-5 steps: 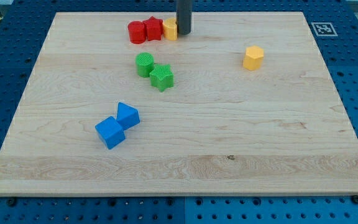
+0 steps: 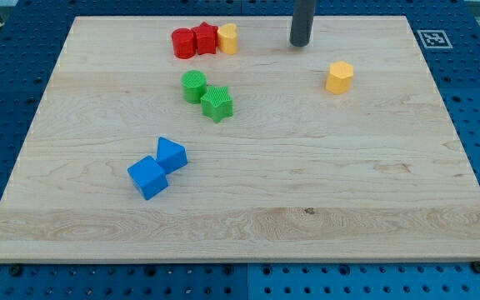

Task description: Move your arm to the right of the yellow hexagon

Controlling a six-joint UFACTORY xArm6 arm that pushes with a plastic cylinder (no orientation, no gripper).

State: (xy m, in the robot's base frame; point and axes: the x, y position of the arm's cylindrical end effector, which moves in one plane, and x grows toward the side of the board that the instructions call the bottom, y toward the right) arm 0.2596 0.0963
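Observation:
The yellow hexagon [image 2: 339,77] lies on the wooden board [image 2: 348,192] at the upper right. My tip [image 2: 299,43] rests on the board above and to the left of the hexagon, apart from it. The rod rises out of the view's top. A second yellow block [image 2: 228,38] sits at the top, to the left of my tip, touching the red blocks.
A red cylinder [image 2: 182,43] and a red star-like block [image 2: 205,38] stand at the top left of centre. A green cylinder [image 2: 193,86] and a green star [image 2: 217,103] lie below them. Two blue blocks [image 2: 172,155] [image 2: 147,177] touch at lower left.
My tip has moved to the right, away from the small yellow block beside the red ones, toward the yellow hexagon. No block has moved.

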